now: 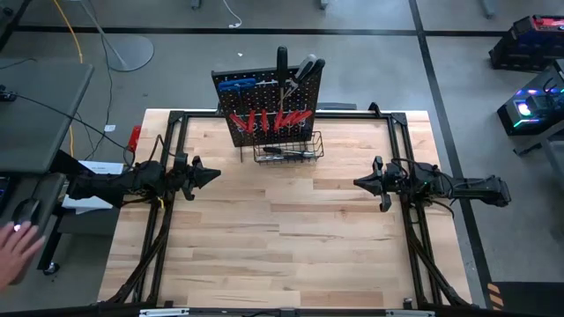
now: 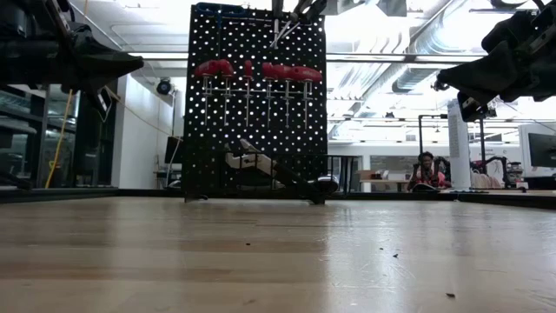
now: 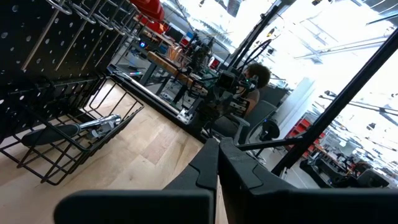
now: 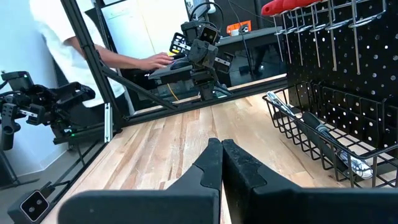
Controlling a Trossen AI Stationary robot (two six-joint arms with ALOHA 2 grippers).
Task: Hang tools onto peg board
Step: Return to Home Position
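Note:
The black peg board (image 1: 269, 107) stands upright at the table's far edge. Several red-handled screwdrivers (image 1: 269, 121) hang on its hooks, a blue tool (image 1: 236, 85) hangs at its upper left, and a black-handled tool (image 1: 282, 62) is at its top. A chrome tool (image 3: 99, 124) lies in the wire basket (image 1: 288, 148) at the board's base. My left gripper (image 1: 214, 174) is shut and empty, held level above the table's left side. My right gripper (image 1: 359, 182) is shut and empty above the right side. Both are well short of the board.
A black frame (image 1: 401, 150) runs around the wooden table top (image 1: 282, 238). A person's hand (image 1: 16, 242) rests at a desk beyond the left edge; another person sits far behind the table (image 2: 424, 169). The wood between the two arms is bare.

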